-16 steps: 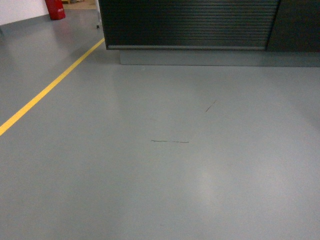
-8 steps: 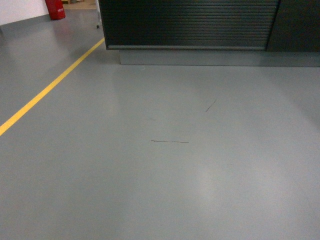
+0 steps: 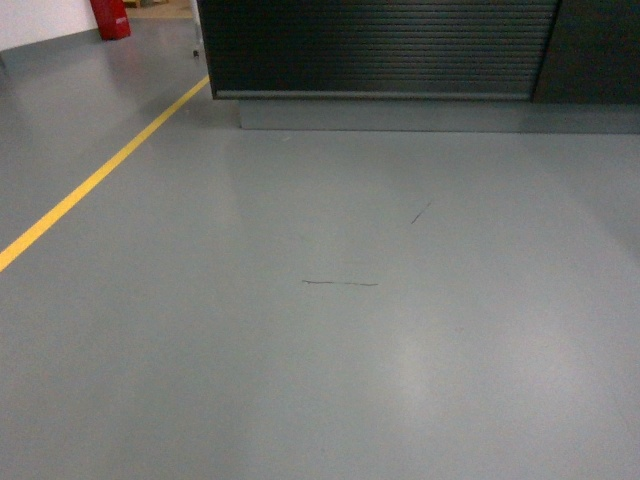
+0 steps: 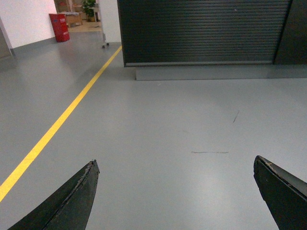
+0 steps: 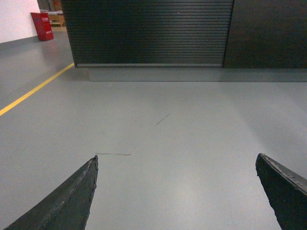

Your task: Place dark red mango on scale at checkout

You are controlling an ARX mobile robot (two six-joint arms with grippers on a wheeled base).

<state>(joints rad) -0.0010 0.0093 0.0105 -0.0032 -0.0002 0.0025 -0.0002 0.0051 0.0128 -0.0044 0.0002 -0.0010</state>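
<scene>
Change: nothing has shifted; head view matches the earlier frames.
Dark red mango: not in any view.
Scale: unseen.
Checkout (image 3: 380, 50): ribbed front ahead, across bare floor (image 3: 330, 350).
Left gripper (image 4: 175, 191): fingers spread, empty.
Right gripper (image 5: 175, 191): fingers spread, empty.
Yellow line (image 3: 90, 180): left of checkout.
Progress: nothing done; finding, grasping, placing remain.

Left gripper (image 4: 175, 191) seen spread wide over grey floor (image 4: 158, 124); checkout (image 4: 201, 33) ahead, yellow line (image 4: 62, 120) at left
</scene>
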